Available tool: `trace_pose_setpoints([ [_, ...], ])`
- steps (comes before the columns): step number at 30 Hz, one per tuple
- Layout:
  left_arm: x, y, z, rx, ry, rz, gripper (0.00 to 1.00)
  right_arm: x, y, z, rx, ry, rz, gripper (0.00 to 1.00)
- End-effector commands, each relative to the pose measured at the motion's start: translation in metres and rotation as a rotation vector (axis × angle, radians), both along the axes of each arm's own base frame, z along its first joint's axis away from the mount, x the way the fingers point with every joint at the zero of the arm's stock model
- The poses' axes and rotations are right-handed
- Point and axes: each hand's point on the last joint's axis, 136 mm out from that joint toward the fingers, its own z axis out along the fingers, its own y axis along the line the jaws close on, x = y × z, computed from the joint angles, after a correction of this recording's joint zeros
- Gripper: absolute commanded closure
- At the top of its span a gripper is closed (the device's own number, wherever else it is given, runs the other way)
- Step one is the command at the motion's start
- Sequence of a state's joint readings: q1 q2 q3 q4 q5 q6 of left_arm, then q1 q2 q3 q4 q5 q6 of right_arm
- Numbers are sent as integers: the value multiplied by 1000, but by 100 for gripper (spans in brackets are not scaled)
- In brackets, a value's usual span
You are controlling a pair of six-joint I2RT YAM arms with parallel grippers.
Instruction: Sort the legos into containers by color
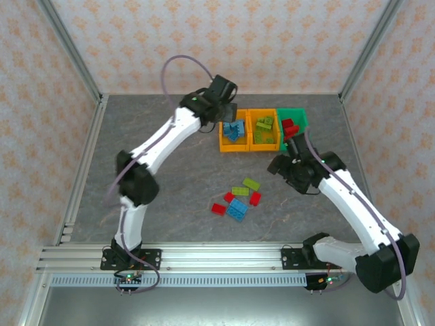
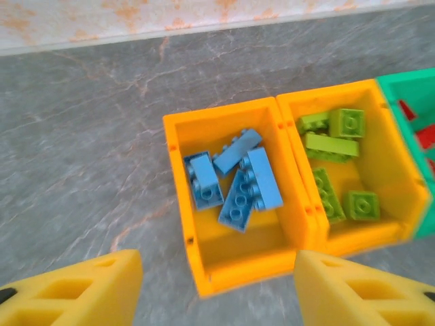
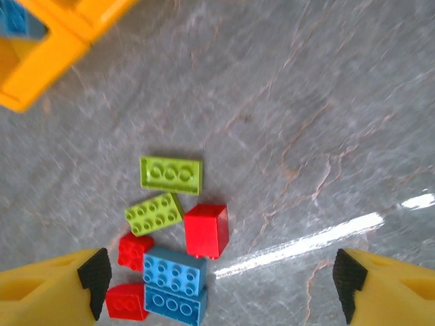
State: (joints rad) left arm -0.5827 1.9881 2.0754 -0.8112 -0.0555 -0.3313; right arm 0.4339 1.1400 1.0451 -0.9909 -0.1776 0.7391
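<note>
Left end effector (image 2: 217, 266) (parted) seemingly beside orange bin (image 2: 176, 170).

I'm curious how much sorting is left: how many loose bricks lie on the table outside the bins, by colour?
Lime green bricks: 2
Red bricks: 3
Blue bricks: 2
Total: 7 loose on the table

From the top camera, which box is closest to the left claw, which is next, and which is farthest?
1. Orange bin with blue bricks, right beneath the left gripper.
2. Orange bin with green bricks, in the middle.
3. Green bin, at the right end.
</note>
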Motion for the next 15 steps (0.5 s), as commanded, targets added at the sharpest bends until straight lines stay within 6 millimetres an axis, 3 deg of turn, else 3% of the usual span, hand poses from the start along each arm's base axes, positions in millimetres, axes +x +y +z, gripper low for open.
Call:
trace_pose_setpoints([
  [1, -41, 10, 69, -129, -145, -75, 39, 11, 28, -24, -1, 45, 17, 11],
  [5, -103, 17, 64, -109, -124, -288, 38, 26, 65, -53, -10, 131, 119, 5],
  [8, -147, 24, 50, -79, -93, -423, 33, 37, 77, -73, -35, 174, 156, 0],
  [11, -178, 38, 41, -64, -99, -474, 22, 50, 84, -89, -59, 181, 177, 1],
  [15, -199, 58, 28, -4, -105, -494, 5, 59, 93, -111, -69, 220, 201, 0],
])
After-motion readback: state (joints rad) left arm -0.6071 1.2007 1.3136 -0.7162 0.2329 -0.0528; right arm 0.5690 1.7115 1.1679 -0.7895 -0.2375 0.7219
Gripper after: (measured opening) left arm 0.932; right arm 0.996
